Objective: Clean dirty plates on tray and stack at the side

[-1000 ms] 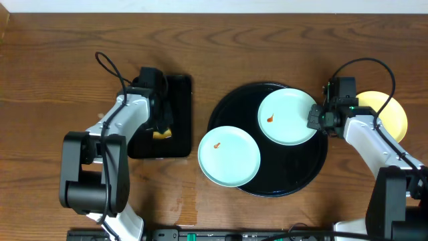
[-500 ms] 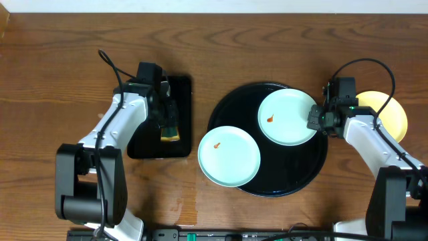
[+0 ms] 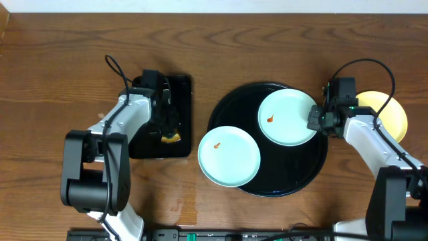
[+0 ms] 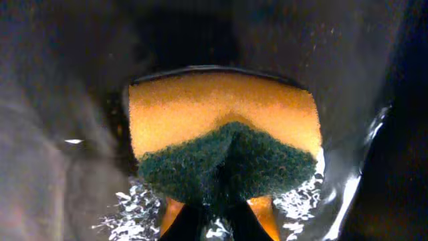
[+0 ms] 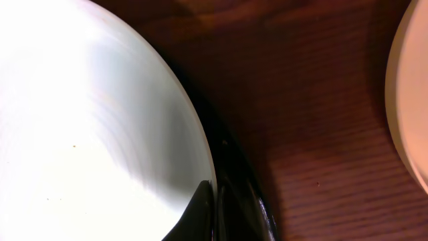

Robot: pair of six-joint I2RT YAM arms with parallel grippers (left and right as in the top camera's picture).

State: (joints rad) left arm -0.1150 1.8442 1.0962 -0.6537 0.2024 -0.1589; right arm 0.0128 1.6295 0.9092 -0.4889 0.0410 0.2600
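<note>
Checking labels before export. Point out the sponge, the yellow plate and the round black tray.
sponge (image 4: pixel 224 124), left wrist view, on its orange foam face.
yellow plate (image 3: pixel 393 112), overhead view, on its bare right half.
round black tray (image 3: pixel 301 167), overhead view, on its bare floor near the lower right rim.

— What is at the left gripper (image 3: pixel 168 130)?
— The sponge (image 4: pixel 224 134), in its grip, down in the small tray (image 3: pixel 180 94) beneath it.
— And the right gripper (image 3: pixel 314 120)?
— The far plate (image 3: pixel 287 117) is just left of it, on the tray (image 3: pixel 294 175). The near plate (image 3: pixel 229 156) is further left, overhanging the rim. The third plate (image 3: pixel 389 110) is to its right, on the table (image 3: pixel 67 53).
</note>
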